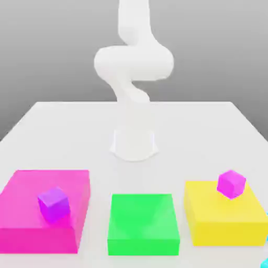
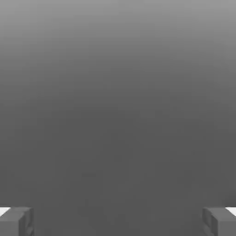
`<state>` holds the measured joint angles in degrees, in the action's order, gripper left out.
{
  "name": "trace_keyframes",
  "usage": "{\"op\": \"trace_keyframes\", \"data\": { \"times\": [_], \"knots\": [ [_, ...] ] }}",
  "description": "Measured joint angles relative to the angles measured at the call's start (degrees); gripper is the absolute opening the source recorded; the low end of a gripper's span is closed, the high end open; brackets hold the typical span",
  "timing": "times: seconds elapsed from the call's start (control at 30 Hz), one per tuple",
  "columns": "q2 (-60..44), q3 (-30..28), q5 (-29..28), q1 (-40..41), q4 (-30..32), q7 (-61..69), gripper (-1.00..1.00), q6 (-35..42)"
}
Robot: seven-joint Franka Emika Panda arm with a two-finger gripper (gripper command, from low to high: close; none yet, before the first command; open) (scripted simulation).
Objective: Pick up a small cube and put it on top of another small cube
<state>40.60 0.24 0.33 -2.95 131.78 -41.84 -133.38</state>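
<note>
Purple small cube [image 1: 54, 203] sits on the pink block [image 1: 23, 201] at the exterior view's left, resting on the block's top face toward its near right corner, turned a little askew to the block's edges. That pink block lies low and wide on the white tabletop [image 1: 57, 131], its left side reaching the frame edge. Just beside it, with a narrow strip of bare tabletop between, is a green block [image 1: 142, 225] — square, flat-topped, nothing on it. Another narrow gap separates the green block from the yellow block [image 1: 225, 220] at the exterior view's right. Near the yellow block's far edge rests the magenta small cube [image 1: 231, 183], tilted, with one corner pointing up and all of it resting on the block's top. A sliver of a cyan object [image 1: 265, 261] shows at the lower right corner; what it is cannot be told.

Behind the three blocks the tabletop is open up to the white robot arm [image 1: 133, 63], whose round base [image 1: 133, 145] stands in the middle, well apart from both cubes. The arm rises and bends above, leaving the room over the blocks free.

Both small cubes are plain and glossy, with no label or writing on any face.

In the hand view the gripper [image 2: 118, 221] has its jaws spread wide — grey fingertips [image 2: 16, 222] at opposite edges, nothing between them, only a grey backdrop beyond.
</note>
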Motion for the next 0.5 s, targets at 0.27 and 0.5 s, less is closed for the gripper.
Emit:
{"op": "trace_keyframes", "data": {
  "times": [0.27, 0.5],
  "knots": [
    [-17.0, 1.7, 1.1, -8.8, 0.0, 12.9, 0.0, -5.1],
    [-31.5, 5.2, 1.2, -14.6, 0.0, 23.4, 0.0, -9.6]
  ]
}}
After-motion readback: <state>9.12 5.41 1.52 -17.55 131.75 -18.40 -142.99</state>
